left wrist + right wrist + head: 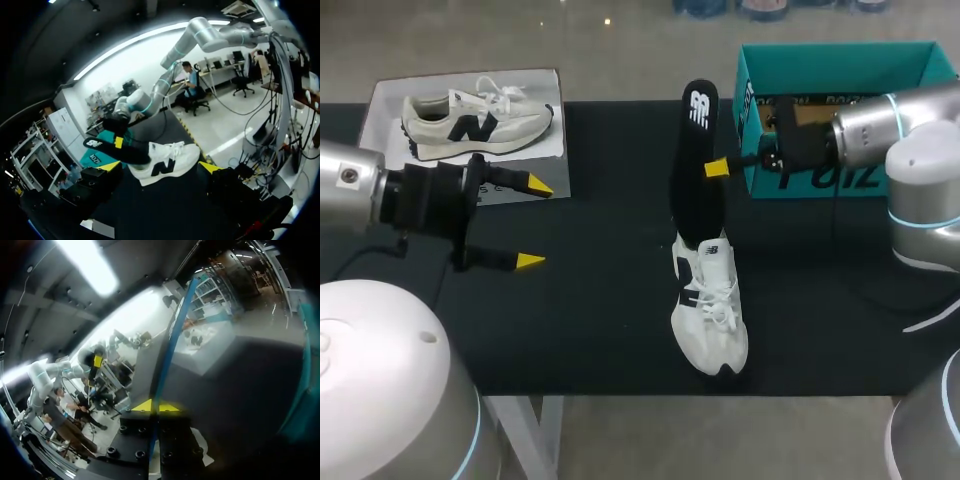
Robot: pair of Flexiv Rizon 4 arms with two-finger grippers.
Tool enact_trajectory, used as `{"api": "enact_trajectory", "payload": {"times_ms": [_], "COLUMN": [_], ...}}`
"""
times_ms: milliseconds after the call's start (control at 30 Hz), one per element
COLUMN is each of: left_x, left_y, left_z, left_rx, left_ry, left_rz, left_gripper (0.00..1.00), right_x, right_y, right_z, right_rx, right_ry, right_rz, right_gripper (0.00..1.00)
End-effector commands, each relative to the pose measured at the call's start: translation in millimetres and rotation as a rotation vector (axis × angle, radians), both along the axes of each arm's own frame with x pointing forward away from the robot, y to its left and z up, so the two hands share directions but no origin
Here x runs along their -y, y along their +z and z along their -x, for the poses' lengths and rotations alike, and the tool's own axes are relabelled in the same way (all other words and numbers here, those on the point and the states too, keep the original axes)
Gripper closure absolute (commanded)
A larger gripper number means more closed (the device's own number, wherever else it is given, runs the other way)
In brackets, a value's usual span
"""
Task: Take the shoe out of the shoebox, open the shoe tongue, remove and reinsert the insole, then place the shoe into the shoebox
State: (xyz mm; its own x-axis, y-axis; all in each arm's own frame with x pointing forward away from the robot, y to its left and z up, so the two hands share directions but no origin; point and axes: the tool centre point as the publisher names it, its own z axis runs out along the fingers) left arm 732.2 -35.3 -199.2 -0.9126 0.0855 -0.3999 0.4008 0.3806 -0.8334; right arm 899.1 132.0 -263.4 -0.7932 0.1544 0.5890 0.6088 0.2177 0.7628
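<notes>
holding the insole, about halfway

shoe (710,305) is out of the box (840,62), near the table's (600,320) front edge. right gripper (710,167) pinches the insole (698,135) upright over it; reinserting and boxing likely remain. left gripper (533,223) gapes wide, empty. count: two shoes, the second shoe (475,122) at the far left corner; one insole; two boxes.

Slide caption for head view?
Right claw pinches flat black insole, one end at white lace-up sneaker; left claw open.
</notes>
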Motion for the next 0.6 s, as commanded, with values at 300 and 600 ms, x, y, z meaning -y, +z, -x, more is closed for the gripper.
{"api": "enact_trajectory", "payload": {"times_ms": [300, 600], "left_x": [-0.7, -0.7], "left_y": [0.4, 0.4], "left_z": [0.6, 0.6], "left_rx": [-0.001, -0.001], "left_ry": [-0.001, -0.001], "left_rz": [-0.003, -0.003], "left_gripper": [0.00, 0.00], "right_x": [3.3, 9.2], "right_y": [-18.9, -29.1], "right_z": [14.3, 21.1], "right_rx": [-0.030, -0.047], "right_ry": [-0.014, -0.027], "right_rz": [0.027, 0.063], "right_gripper": [1.00, 1.00]}}
